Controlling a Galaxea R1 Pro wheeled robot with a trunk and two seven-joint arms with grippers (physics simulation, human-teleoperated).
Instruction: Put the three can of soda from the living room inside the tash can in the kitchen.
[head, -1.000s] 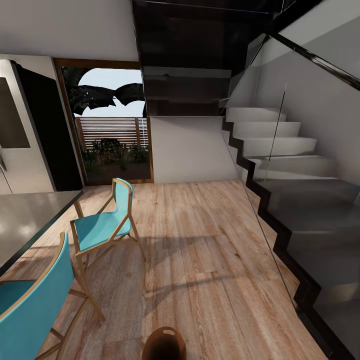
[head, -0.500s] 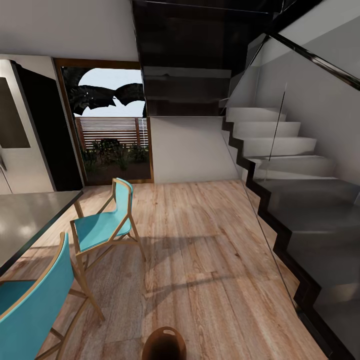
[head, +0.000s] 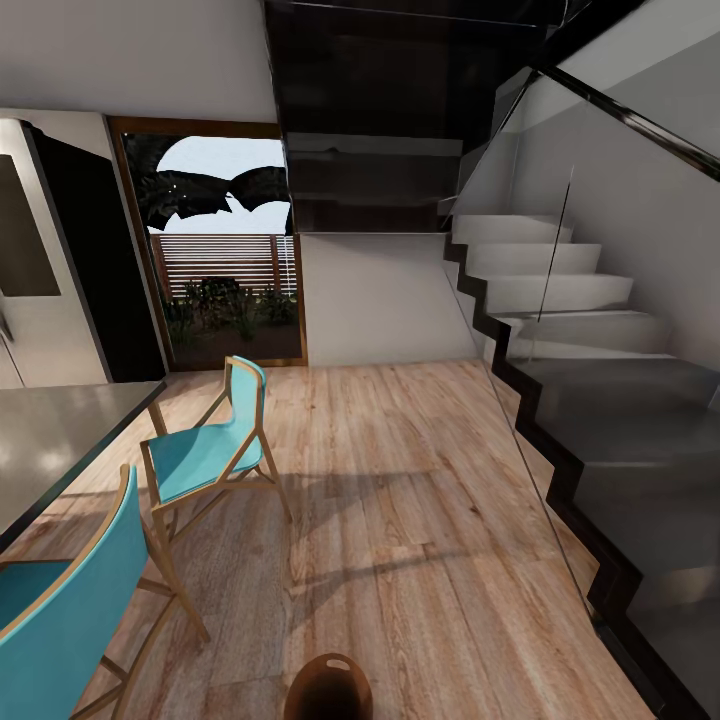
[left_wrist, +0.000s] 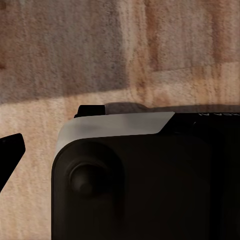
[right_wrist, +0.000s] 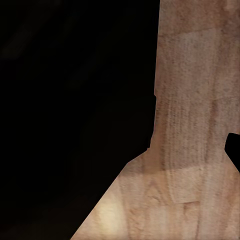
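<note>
The tash can (head: 328, 688), a small round brown bin with a slot cut-out near its rim, stands on the wood floor at the bottom edge of the head view, just ahead of me. The cans of soda are out of view. In the left wrist view one dark fingertip (left_wrist: 11, 150) juts over the floor beside a black and grey housing (left_wrist: 140, 170). The right wrist view has another dark fingertip (right_wrist: 234, 150) at the frame's edge, over the floorboards. How wide either gripper stands cannot be told.
The steel fridge (head: 30, 300) stands at far left. A grey table (head: 50, 440) with two turquoise chairs (head: 205, 455) (head: 60, 610) fills the left foreground. A glass-railed staircase (head: 600, 400) runs down the right. A glass door (head: 225, 270) is at the back.
</note>
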